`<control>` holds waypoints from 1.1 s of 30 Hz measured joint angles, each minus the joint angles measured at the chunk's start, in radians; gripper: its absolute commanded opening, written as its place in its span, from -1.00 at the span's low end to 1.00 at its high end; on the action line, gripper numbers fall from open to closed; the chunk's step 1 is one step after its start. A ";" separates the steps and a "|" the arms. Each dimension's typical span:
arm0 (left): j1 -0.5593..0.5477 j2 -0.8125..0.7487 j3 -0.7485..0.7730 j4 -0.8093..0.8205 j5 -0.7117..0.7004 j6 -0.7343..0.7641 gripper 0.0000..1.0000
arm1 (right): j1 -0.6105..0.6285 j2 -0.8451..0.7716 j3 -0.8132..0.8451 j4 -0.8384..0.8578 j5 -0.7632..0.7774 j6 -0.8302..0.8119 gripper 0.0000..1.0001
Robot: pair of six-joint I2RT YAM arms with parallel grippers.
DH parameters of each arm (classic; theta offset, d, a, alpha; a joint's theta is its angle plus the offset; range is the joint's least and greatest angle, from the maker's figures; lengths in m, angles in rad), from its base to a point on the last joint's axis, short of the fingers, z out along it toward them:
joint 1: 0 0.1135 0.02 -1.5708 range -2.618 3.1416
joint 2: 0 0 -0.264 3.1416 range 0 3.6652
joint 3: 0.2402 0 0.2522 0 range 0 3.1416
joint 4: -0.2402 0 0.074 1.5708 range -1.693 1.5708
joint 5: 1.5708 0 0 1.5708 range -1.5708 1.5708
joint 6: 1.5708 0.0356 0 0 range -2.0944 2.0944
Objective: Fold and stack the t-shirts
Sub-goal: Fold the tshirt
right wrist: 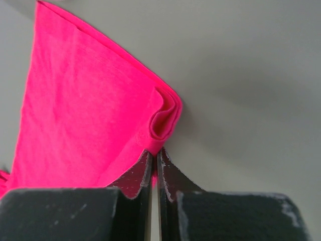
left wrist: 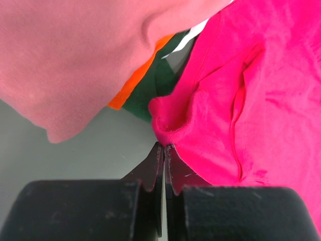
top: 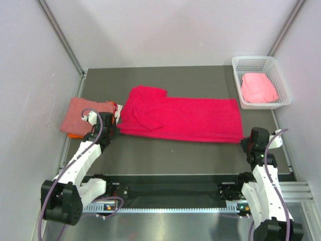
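The crimson-pink t-shirt (top: 183,118) lies folded lengthwise across the middle of the table. My left gripper (top: 113,131) is shut on its near left corner (left wrist: 168,133). My right gripper (top: 244,142) is shut on its near right corner (right wrist: 163,123). The dusty salmon t-shirt (top: 83,114) lies folded at the left on top of the orange t-shirt (top: 74,135), whose edge also shows in the left wrist view (left wrist: 131,83). The light pink t-shirt (top: 258,88) lies bundled in the basket.
The white mesh basket (top: 279,75) stands at the back right. White walls close the sides and back. A dark green cloth edge (left wrist: 150,93) shows under the orange shirt. A metal rail runs along the near table edge (top: 165,206).
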 measured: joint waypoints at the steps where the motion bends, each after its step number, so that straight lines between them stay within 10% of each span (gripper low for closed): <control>1: 0.000 0.000 -0.006 0.005 0.003 0.000 -1.00 | 0.000 0.012 0.000 0.000 0.000 -0.002 -1.00; 13: 0.000 0.105 -0.034 0.065 0.044 -0.018 -1.00 | 0.000 0.188 0.014 0.037 -0.006 -0.018 -1.00; 22: 0.000 0.286 0.560 -0.016 -0.005 0.024 -1.00 | 0.000 0.308 0.466 0.084 0.002 -0.043 -1.00; 33: -0.001 0.006 0.053 -0.011 -0.026 0.061 -1.00 | -0.003 0.174 0.143 0.043 -0.024 -0.040 -1.00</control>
